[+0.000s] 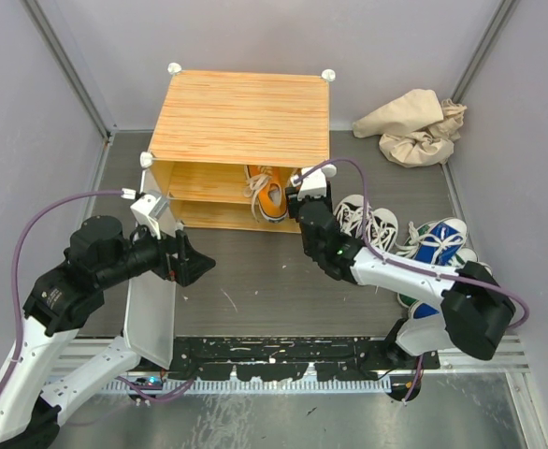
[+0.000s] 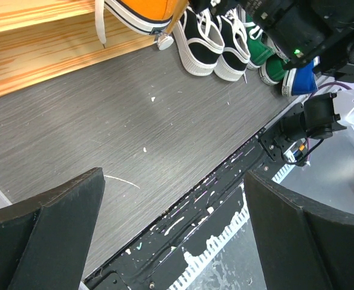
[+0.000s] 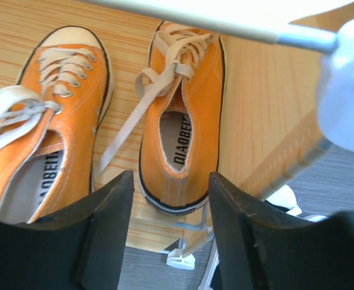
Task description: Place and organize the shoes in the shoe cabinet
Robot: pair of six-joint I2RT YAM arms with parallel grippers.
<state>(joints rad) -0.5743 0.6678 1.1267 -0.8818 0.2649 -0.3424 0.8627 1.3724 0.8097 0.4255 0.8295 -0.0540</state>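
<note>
Two orange shoes stand in the shoe cabinet, with the right end effector at their heels

Both orange shoes rest side by side on a wood-grain shelf at the right side of the open cabinet. Their toes point to the back and their heels to the front, and loose pale laces lie over them (which level of the cabinet this is, I cannot tell for sure). The right end effector hangs just in front of them with its fingers spread. The heel of the right-hand shoe shows in the gap between them, and the fingers do not pinch it. Whether they touch it is not clear.

The white door of the cabinet is swung open at the left front corner and stands beside the left arm. The left end effector hovers over the dark grey worktop in front of the cabinet, its fingers wide apart with nothing between them.

All the other shoes are on the worktop, right of the cabinet and near the right arm. The white-and-black shoes are nearest to the cabinet, then come the green shoes and the blue shoes, partly hidden by the arm. One crumpled beige cloth bag lies in the far right corner, behind them.
</note>
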